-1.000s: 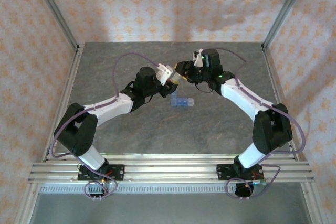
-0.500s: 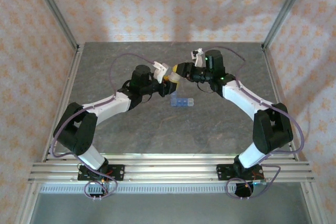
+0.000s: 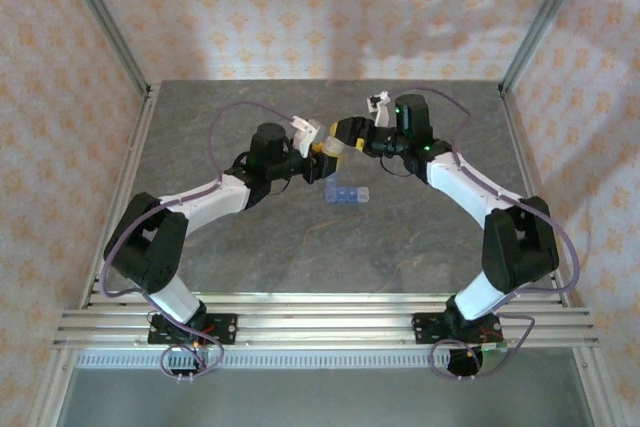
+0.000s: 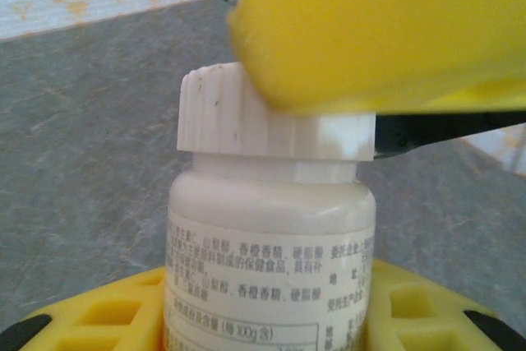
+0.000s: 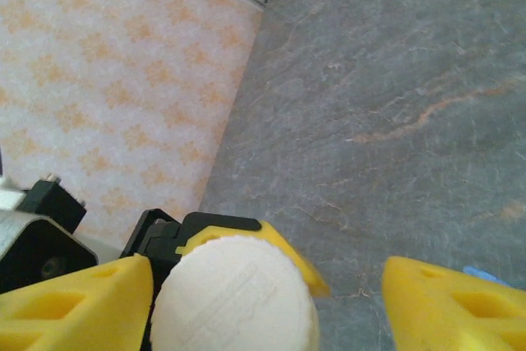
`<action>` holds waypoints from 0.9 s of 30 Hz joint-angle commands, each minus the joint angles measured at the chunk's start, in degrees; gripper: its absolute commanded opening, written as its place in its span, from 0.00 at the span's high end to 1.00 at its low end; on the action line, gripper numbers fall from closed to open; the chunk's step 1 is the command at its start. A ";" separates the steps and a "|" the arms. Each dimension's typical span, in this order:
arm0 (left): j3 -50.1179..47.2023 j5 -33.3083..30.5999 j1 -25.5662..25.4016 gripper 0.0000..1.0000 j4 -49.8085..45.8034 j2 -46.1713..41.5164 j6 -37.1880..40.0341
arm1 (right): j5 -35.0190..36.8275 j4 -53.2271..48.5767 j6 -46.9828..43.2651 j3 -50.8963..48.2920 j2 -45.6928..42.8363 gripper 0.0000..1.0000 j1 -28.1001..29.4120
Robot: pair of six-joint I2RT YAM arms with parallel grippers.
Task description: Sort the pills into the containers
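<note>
A white-capped pill bottle (image 4: 269, 228) with a printed label is held off the table, my left gripper (image 4: 271, 322) shut on its body. In the top view, that left gripper (image 3: 320, 152) meets my right gripper (image 3: 348, 137) above the middle of the table. My right gripper (image 5: 267, 285) is open around the ribbed cap (image 5: 234, 297). The cap sits against its left finger, with a wide gap to the right finger (image 5: 452, 306). The containers, a small light-blue pill box (image 3: 347, 194), lie on the table just in front of the grippers. The pills are out of view.
The grey stone-look table (image 3: 420, 247) is bounded by metal posts (image 3: 105, 22) and patterned walls at the back and sides. Purple cables (image 3: 235, 117) loop off both arms. An aluminium rail (image 3: 320, 322) carries the arm bases at the near edge.
My right gripper's jaws have spread apart from the cap they were closed around. Both grippers, with the bottle, shifted slightly left early on. The pill box has stayed put.
</note>
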 commanded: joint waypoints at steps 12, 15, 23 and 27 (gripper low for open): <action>-1.16 -16.88 -2.75 1.00 -2.44 -2.56 13.75 | 10.04 -9.37 10.11 4.55 -2.43 0.22 -0.98; -0.91 -17.04 -3.25 1.00 -2.49 -2.34 14.02 | 10.57 -8.53 11.44 4.45 -1.59 0.22 -0.46; -0.62 -17.14 -4.22 1.00 -2.15 -1.71 13.85 | 11.01 -7.75 11.87 5.52 0.81 0.24 2.71; 0.05 -17.04 -4.38 1.00 -2.56 -1.33 13.71 | 11.00 -7.80 12.00 6.15 1.63 0.26 3.59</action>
